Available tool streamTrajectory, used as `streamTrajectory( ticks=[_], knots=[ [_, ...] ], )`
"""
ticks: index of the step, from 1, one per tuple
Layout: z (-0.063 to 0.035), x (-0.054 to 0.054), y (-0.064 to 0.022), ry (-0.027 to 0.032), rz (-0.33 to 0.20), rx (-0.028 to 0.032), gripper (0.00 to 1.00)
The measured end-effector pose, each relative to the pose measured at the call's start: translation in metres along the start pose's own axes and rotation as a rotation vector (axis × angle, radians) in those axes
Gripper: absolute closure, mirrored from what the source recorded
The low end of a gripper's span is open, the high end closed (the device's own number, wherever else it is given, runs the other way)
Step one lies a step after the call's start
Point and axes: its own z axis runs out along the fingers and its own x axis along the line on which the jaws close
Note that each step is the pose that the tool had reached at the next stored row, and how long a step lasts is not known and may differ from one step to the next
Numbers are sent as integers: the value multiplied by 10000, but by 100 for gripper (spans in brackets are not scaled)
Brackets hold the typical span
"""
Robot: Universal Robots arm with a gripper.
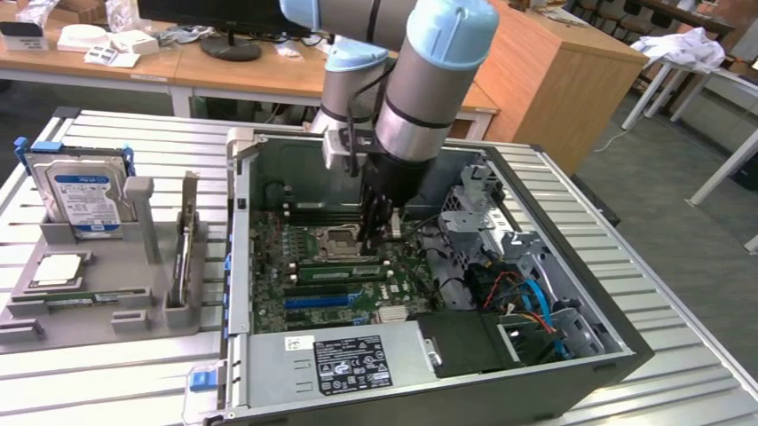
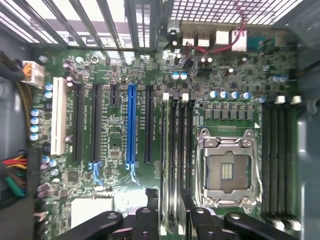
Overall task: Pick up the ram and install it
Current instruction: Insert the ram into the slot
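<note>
Green and thin, the ram [image 1: 337,269] stands seated in a memory slot of the motherboard [image 1: 272,257], inside the open computer case [image 1: 569,373] that lies along the desk's [image 1: 119,390] edge on the exterior view's right. Just above it the tool [image 2: 168,196] hangs with its fingers partly open, one on each side of the slot, gripping nothing.

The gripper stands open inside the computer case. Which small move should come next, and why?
Probably lift straight up, out of the case. The gripper is open and empty, low over the memory slots, while what looks like the ram, a thin green stick, lies on the grey tray outside.
</note>
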Motion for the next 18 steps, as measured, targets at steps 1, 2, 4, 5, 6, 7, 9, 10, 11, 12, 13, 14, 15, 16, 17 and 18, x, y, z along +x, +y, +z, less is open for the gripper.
streamTrajectory(
  ticks=[1,2,4,5,6,7,9,10,11,12,13,14,15,16,17,18],
  knots=[
    [-40,-2,1,0,0,1,69],
    [-78,-4,3,-1,0,0,69],
    [-152,-9,6,0,0,1,69],
    [-190,-11,7,2,0,0,69],
    [-225,-13,9,1,0,0,69],
    [-261,-15,10,1,0,1,69],
    [-324,-18,13,1,0,0,69],
    [-351,-20,14,1,0,1,69],
    [-377,-21,15,1,0,1,69],
    [-404,-23,16,1,0,1,69],
    [-430,-24,18,1,0,1,69],
    [-458,-26,19,0,0,1,69],
    [-485,-27,20,1,0,0,69],
    [-512,-29,21,1,0,0,69],
    [-539,-30,23,2,0,0,69],
    [-566,-32,24,0,0,1,69]
  ],
)
